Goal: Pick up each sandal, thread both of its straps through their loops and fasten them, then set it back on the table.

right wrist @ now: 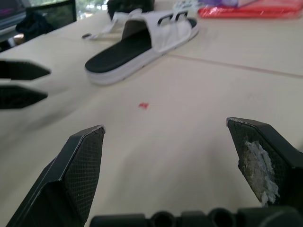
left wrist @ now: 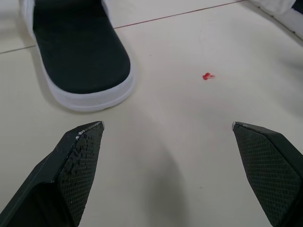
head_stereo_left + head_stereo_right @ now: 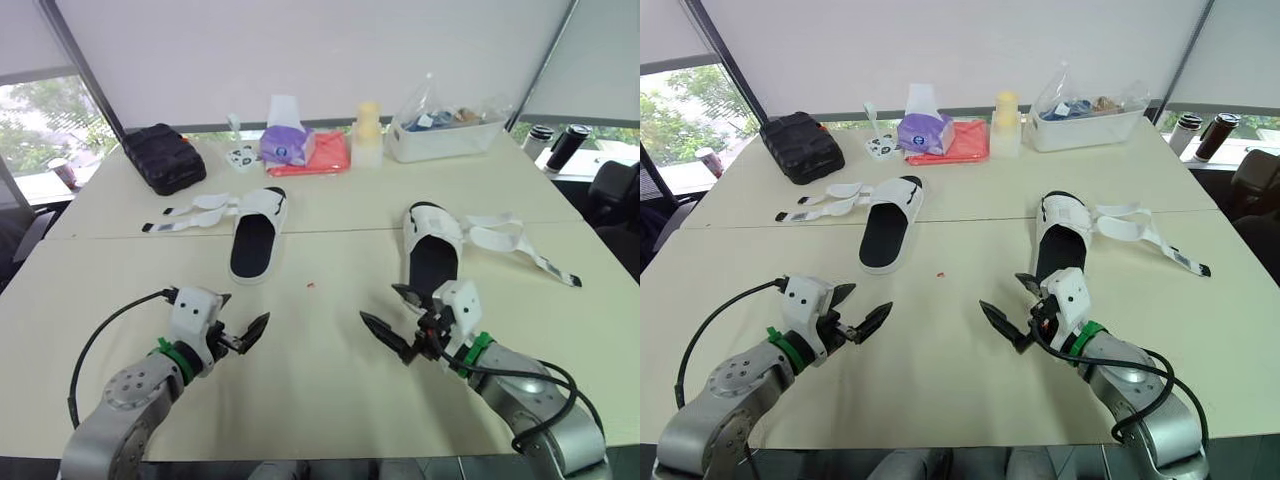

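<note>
I'm seeing the table [image 3: 320, 370] looking smooth and matt. The left sandal [image 2: 80, 52] is showing a matt black footbed and a smooth white edge, and the fingers [image 2: 78, 161] are showing rough, cross-hatched pads.

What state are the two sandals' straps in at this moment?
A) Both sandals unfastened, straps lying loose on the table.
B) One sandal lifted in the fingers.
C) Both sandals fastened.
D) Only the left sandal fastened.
A: the straps of the left sandal lie spread flat on the table beside it, those of the right sandal likewise, and the left gripper and right gripper are open, holding nothing.
</note>
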{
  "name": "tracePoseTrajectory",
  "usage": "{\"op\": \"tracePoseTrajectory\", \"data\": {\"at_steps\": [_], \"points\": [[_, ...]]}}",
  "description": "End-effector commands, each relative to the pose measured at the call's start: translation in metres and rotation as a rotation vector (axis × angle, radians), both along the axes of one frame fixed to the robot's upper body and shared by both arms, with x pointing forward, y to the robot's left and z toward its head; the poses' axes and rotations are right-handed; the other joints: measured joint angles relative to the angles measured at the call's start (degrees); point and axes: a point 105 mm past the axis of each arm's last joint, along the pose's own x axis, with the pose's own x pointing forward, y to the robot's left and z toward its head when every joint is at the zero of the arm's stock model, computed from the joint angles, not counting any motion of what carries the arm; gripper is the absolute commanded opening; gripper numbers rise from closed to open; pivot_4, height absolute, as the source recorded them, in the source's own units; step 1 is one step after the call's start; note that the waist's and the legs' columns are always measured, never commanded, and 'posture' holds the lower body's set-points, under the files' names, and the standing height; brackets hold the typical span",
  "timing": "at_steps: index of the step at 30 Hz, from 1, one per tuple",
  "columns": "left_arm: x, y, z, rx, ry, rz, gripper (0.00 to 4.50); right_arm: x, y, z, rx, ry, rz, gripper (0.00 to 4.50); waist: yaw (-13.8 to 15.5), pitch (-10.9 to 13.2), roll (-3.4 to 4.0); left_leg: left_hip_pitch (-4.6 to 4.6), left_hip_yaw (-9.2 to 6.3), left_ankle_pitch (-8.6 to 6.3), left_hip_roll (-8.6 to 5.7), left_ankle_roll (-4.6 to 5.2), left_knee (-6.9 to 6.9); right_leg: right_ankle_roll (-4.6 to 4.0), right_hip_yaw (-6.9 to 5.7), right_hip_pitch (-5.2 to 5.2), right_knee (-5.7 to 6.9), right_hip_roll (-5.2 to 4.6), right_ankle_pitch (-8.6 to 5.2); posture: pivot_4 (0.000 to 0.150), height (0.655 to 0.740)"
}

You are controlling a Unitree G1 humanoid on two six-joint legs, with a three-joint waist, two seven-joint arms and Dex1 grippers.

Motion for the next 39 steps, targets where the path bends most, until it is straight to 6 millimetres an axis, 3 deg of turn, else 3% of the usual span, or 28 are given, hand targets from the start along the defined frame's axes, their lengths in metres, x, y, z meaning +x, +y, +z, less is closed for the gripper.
{"op": "tracePoseTrajectory", "data": {"at_steps": [1,13,29,39], "points": [[0.001,0.000,0.010,0.015,-0.047,-0.018,4.50,-0.002,0.004,0.015,0.022,-0.060,0.017,4.44,0.05,0.00,0.00,0.00,0.02,0.00,0.02,0.00,0.03,0.00,0.03,0.00,0.00,0.03,0.03,0.150,0.7400],[-0.001,-0.002,0.013,-0.022,-0.037,-0.045,4.50,-0.003,0.000,0.015,0.025,-0.056,-0.011,4.44,0.07,0.04,-0.07,0.02,0.65,0.10,0.18,-0.18,0.05,0.08,0.67,-0.17,-0.02,0.29,0.10,0.150,0.7400],[0.013,-0.005,0.024,-0.025,-0.047,-0.140,4.50,0.002,0.000,0.022,0.041,-0.089,-0.073,4.44,0.04,0.10,-0.20,0.04,1.06,0.07,0.62,-0.19,0.09,-0.14,0.91,-0.28,-0.13,0.74,0.36,0.150,0.7400],[0.014,-0.006,0.026,-0.057,-0.038,-0.203,4.50,0.010,-0.022,0.035,-0.009,-0.176,-0.198,4.44,0.02,0.09,-0.20,0.04,1.14,0.08,0.67,-0.21,0.09,-0.19,0.93,-0.32,-0.12,0.77,0.43,0.150,0.7400]]}}
